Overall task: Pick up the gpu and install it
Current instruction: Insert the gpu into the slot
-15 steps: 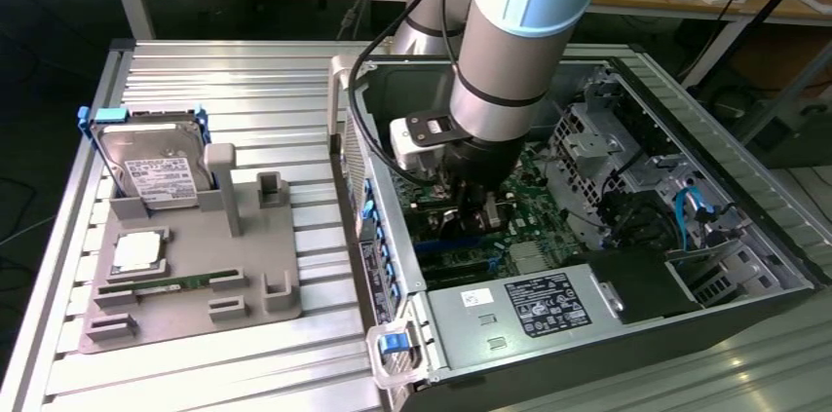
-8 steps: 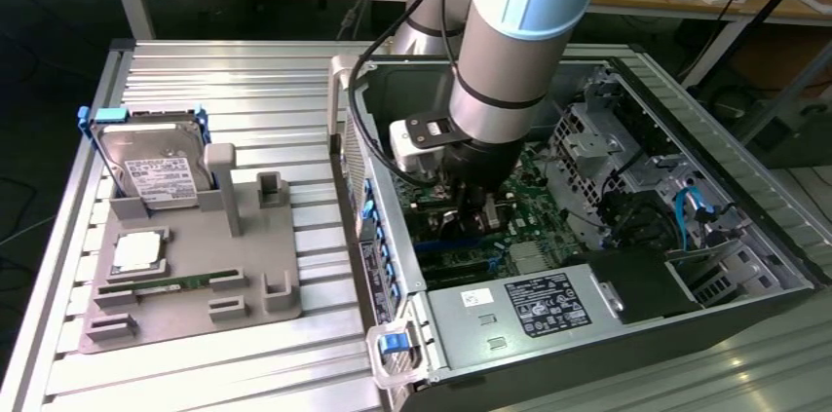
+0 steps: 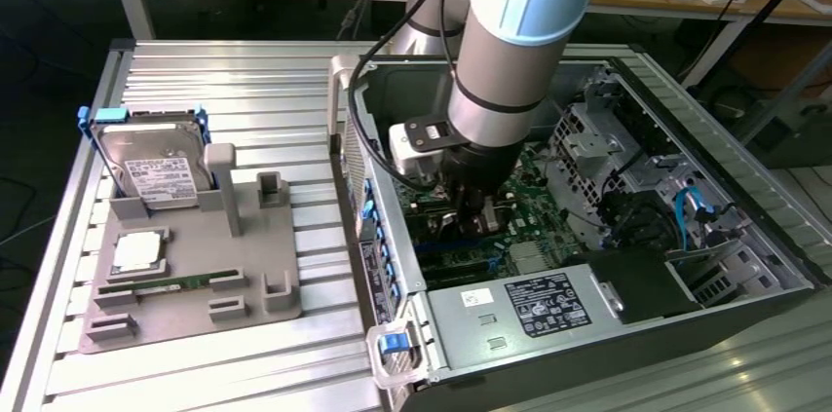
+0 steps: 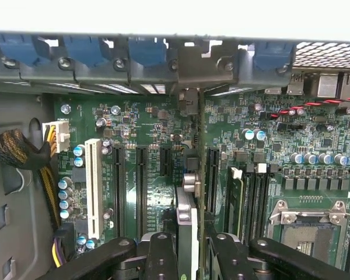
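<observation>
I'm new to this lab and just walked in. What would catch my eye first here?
The grey-and-blue robot arm reaches into the open black computer case. Its black gripper grips a thin metal-edged gpu card edge-on over the black slots of the green motherboard.

Case (image 3: 728, 310): stood on the table (image 3: 234, 71), at the exterior view's right.
Holder (image 3: 195, 305): lay at the exterior view's left of the case; hard drive (image 3: 150, 173) upright at its far end, memory stick (image 3: 170, 284) nearer.
Gripper (image 3: 474, 222): hung inside the case over the motherboard (image 4: 151, 111), with the gpu (image 4: 186, 227) edge-on between its fingers.
</observation>
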{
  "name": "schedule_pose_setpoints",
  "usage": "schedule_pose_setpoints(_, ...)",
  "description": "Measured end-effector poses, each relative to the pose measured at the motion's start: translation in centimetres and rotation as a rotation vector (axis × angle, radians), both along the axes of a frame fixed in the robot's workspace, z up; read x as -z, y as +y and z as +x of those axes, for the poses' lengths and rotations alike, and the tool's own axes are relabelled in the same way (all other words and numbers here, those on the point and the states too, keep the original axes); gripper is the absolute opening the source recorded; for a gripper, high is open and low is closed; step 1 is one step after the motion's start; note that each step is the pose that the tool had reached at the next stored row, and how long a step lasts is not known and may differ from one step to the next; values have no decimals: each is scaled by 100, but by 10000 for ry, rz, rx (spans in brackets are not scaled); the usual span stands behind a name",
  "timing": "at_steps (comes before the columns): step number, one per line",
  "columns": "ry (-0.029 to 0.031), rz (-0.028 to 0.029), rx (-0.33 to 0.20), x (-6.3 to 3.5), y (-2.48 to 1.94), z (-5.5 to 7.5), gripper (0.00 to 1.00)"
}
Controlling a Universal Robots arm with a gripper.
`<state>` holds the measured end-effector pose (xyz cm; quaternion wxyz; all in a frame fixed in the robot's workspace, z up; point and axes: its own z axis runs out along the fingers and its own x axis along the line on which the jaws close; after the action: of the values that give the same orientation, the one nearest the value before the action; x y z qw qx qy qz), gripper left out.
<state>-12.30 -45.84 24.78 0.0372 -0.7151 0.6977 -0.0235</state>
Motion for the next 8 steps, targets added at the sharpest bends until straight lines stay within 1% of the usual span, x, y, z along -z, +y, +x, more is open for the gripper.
schedule_pose_setpoints(6,-3,4,0,6,0,0,27)
schedule_pose_setpoints(8,3,-8,-1,26,-1,0,27)
